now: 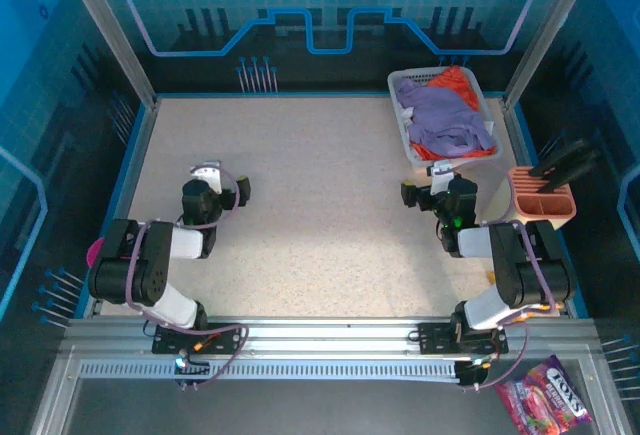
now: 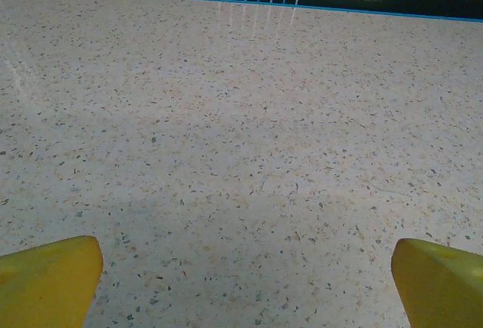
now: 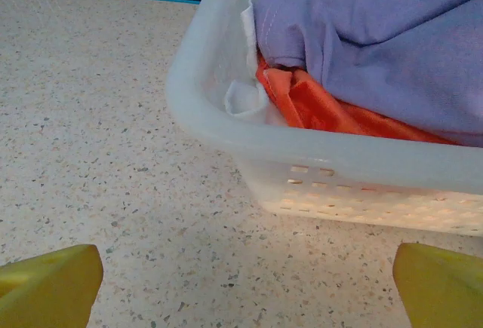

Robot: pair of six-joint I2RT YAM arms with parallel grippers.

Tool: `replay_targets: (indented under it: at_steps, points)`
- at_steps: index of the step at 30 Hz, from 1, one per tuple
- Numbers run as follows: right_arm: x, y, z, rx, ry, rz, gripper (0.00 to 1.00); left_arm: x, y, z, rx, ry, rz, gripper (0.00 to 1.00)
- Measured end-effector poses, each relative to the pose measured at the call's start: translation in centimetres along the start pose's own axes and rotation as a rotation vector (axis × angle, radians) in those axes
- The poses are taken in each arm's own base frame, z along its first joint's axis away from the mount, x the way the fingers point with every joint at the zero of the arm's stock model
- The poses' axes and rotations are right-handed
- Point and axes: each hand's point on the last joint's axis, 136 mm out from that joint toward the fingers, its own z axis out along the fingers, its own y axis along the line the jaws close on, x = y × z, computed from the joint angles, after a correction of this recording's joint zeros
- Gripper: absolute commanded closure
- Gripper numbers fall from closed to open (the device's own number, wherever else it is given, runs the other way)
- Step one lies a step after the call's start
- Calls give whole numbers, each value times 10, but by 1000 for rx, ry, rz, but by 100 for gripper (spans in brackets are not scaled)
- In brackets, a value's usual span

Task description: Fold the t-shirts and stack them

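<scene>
Two t-shirts lie crumpled in a white slatted basket (image 1: 400, 120) at the table's back right. The lavender-purple shirt (image 1: 447, 115) is on top and the orange-red one (image 1: 458, 79) lies under it. In the right wrist view the purple shirt (image 3: 377, 34) covers the orange one (image 3: 324, 105) behind the basket's rim (image 3: 302, 147). My right gripper (image 1: 424, 179) is open just in front of the basket, its yellow fingertips (image 3: 53, 283) wide apart over bare table. My left gripper (image 1: 225, 177) is open at mid-left, nothing between its fingertips (image 2: 441, 283).
A peach caddy (image 1: 545, 205) holding black tools stands at the right edge beside my right arm. White cloth (image 3: 245, 102) pokes out at the basket's near corner. A sweets bag (image 1: 545, 400) lies off the table, front right. Speckled tabletop (image 1: 320, 205) stretches between the arms.
</scene>
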Motion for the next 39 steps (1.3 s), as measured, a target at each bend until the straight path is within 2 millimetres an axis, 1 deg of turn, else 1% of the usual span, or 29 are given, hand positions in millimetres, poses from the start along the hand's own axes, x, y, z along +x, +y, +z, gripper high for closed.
replay_targets:
  at_steps: [12,20,24,28,30,31,33,34,37,39]
  points:
    - [0,0,0,2,0,0,0,0,0,0,0,0,0,1]
    - [-3,-18,-1,103,-17,23,0,0,0,0,0,0,-1,1]
    - [-3,-21,-2,127,-15,20,0,0,0,0,0,0,0,1]
    - [-2,-15,-2,132,-6,-2,0,0,0,-1,-3,2,0,1]
    - [-4,-12,-5,149,1,-21,0,-3,1,-4,-11,3,0,1]
    - [-7,-10,-7,155,5,-34,0,-6,1,-7,-19,1,1,1]
    - [-22,-3,-11,166,-1,-67,0,-19,2,-13,-42,-6,-3,1]
    - [-33,0,-12,175,-11,-82,0,-26,3,-15,-54,-6,-11,1]
    - [-74,12,-13,189,-51,-118,1,-61,1,-20,-71,-26,-71,1]
    - [-97,19,-17,195,-73,-122,1,-80,-1,-26,-65,-43,-120,1]
